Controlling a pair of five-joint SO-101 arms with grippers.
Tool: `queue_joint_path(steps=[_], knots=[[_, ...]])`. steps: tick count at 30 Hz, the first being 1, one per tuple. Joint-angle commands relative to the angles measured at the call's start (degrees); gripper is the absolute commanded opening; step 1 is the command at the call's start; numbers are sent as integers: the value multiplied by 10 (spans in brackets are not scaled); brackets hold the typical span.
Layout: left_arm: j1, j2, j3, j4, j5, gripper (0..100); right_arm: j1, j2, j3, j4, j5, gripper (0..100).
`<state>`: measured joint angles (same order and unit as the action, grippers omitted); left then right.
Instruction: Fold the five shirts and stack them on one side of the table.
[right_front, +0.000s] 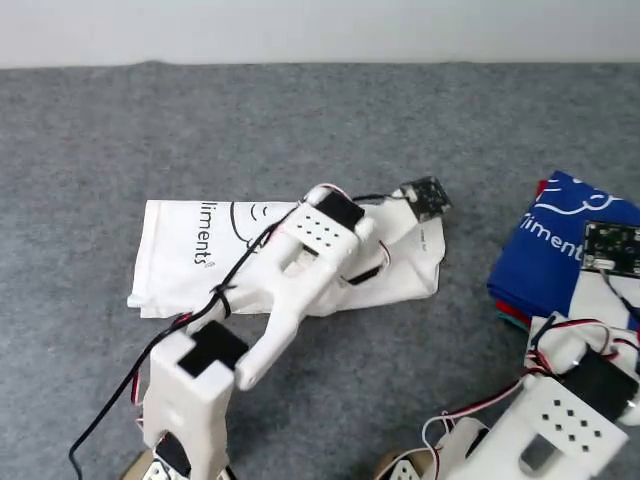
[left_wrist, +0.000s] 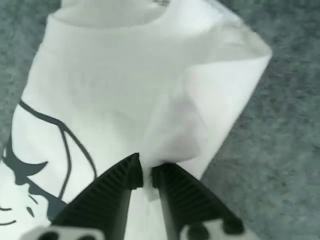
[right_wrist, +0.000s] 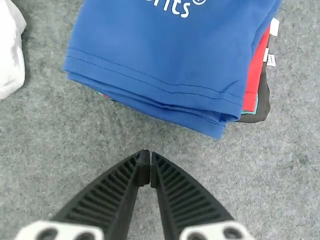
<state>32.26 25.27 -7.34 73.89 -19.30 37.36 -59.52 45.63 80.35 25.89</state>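
A white shirt (right_front: 200, 250) with dark print lies partly folded in the middle of the grey table. My left gripper (left_wrist: 146, 172) is shut on a fold of the white shirt (left_wrist: 150, 100), near its right end in the high view, where the left arm (right_front: 300, 270) stretches over the cloth. At the table's right edge a stack of folded shirts (right_front: 560, 250) has a blue one on top, with red, teal and dark layers (right_wrist: 257, 85) under it. My right gripper (right_wrist: 146, 162) is shut on nothing, well above bare table in front of the blue shirt (right_wrist: 170, 45).
The grey felt table (right_front: 300, 130) runs to a pale wall at the back. A black cable (right_front: 120, 395) trails from the left arm across the front left. The right arm's base (right_front: 560, 420) stands at the front right.
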Motion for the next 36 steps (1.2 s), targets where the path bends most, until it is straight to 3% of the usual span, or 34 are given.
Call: queue_joint_path(steps=[1, 7, 16, 22, 29, 32, 36], knots=[[-19, 10, -59, -9, -2, 59, 4, -8, -37, 0, 6, 11], [-40, 33, -99, -8, -5, 115, 4, -8, -37, 0, 6, 11], [-68, 84, -114, 21, -23, 122, 4, -8, -37, 0, 6, 11], [-79, 84, -247, 107, -26, 97, 4, -8, -37, 0, 6, 11], [-32, 84, -463, 270, -19, 94, 4, -11, -37, 0, 6, 11], [-12, 52, -443, 269, -3, 94, 4, -11, -37, 0, 6, 11], [44, -2, -317, 268, -2, 93, 4, -11, -37, 0, 6, 11]])
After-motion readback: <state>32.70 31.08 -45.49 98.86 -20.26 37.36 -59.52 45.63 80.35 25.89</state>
